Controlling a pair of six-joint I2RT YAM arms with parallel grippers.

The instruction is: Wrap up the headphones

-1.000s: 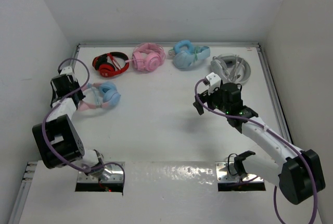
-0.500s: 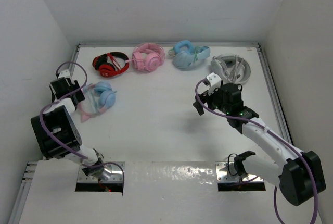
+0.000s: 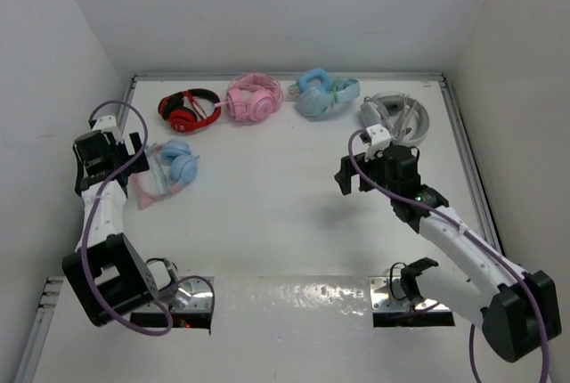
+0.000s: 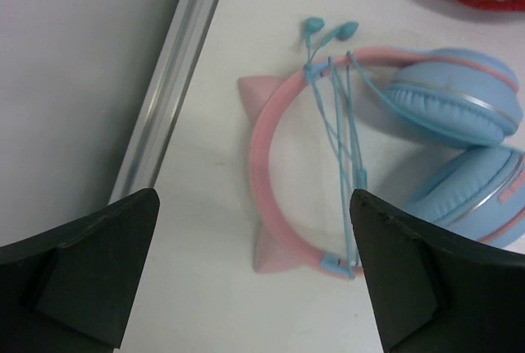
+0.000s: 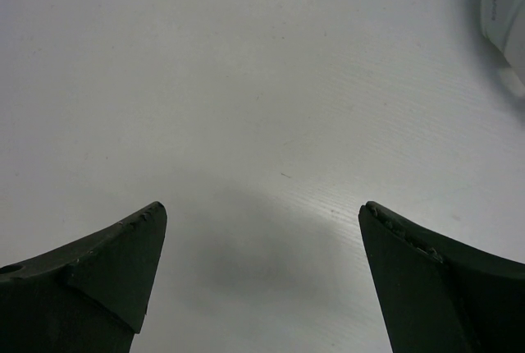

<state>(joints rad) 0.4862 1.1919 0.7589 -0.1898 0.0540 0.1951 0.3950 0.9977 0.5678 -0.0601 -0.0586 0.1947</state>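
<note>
Pink-banded headphones (image 4: 264, 119) lie below the spread left pincer (image 4: 254, 205)

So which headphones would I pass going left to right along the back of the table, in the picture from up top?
red headphones → pink headphones → light blue headphones → white headphones

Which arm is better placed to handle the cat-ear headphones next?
Left, probably: the left gripper hangs open right beside the headphones, which fill its wrist view. The right gripper, also open, sits far across the table.
</note>
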